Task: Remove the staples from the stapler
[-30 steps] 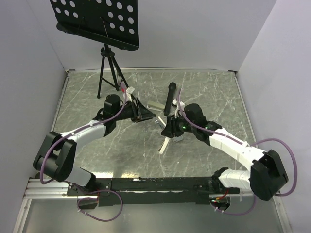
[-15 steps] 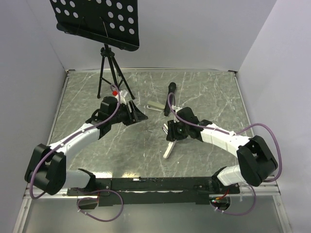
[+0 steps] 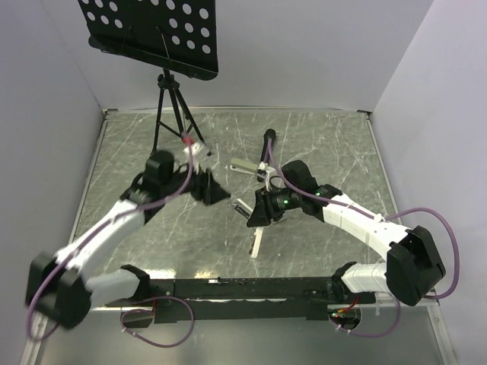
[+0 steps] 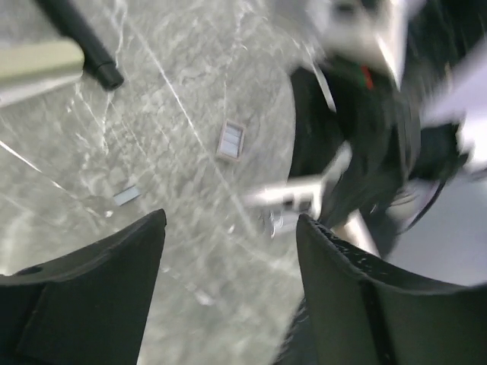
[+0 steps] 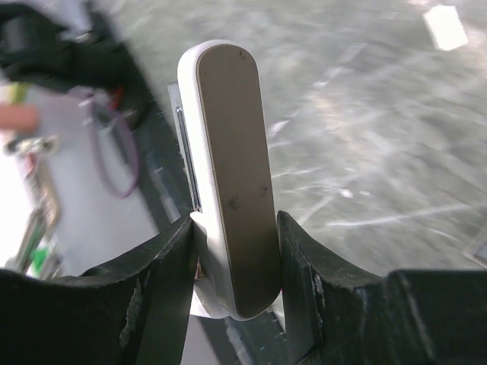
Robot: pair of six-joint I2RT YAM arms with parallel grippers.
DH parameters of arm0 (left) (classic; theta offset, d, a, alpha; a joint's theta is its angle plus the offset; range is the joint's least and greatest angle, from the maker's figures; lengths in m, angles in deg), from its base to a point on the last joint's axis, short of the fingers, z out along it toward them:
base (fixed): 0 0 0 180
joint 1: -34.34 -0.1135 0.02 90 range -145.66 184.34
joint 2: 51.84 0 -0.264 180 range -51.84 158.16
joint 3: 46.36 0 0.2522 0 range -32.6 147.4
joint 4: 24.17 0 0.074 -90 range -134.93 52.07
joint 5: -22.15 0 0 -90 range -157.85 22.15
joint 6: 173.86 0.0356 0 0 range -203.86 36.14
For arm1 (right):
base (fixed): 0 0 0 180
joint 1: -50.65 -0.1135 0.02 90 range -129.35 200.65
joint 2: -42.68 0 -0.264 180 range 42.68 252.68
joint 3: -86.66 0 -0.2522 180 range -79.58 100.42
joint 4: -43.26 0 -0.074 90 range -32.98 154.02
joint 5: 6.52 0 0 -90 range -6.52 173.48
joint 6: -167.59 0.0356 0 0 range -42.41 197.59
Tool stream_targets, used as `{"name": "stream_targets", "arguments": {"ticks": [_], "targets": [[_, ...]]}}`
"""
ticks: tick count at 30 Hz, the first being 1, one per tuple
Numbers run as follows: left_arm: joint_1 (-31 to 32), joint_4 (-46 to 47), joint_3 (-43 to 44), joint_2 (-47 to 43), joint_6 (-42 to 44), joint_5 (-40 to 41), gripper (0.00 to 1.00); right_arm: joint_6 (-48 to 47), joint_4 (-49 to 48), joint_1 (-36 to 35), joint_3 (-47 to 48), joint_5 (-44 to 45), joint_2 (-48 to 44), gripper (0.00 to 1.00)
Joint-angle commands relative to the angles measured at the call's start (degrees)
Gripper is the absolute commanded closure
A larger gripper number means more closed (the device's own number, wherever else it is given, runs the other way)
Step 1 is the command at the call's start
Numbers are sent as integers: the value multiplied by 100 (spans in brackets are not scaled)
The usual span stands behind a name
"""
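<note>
**Stapler clamped in the right jaws; left jaws open over the counter**

The cream, round-ended plastic stapler (image 5: 232, 175) is gripped in the right jaws. Black fingers (image 5: 163, 281) pinch it on both long sides, and a thin metal rail shows along one edge. Whether any staples sit inside it cannot be told. In the top view the stapler (image 3: 259, 242) juts out of the right jaws toward the near edge of the counter.

The left jaws stand open with nothing between them. They hover above the grey, marble-patterned counter (image 3: 327, 144), to the left of the stapler and apart from it.

The left wrist view shows a small grey ribbed block of staples (image 4: 232, 141) lying on the counter, with a smaller grey sliver (image 4: 127, 195) near it. Farther back lie a black cylindrical rod (image 3: 268, 138) and, just beside it, a pale flat bar (image 3: 245, 166).

A black perforated music stand on a tripod (image 3: 148, 30) stands at the back left. Plain white walls (image 3: 304, 53) close the counter in on three sides.
</note>
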Motion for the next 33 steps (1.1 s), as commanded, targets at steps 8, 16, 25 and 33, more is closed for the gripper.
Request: {"name": "stream_targets", "arguments": {"ticks": [8,16,25,33], "targets": [[137,-274,-903,-1681,3812,-1377,23,-147,129,-26,99,-1382,-382,100],[726,-426,-936,-1593,4358,-1072,20,-305,304,-377,212,-1453,-241,100],[1087,-409,-1051,-1478,4604,-1080,20,-218,375,-658,291,-1330,-303,100],[1360,-276,-1157,-1452,4763,-1343,23,-77,357,-913,494,-1251,-285,100]]}}
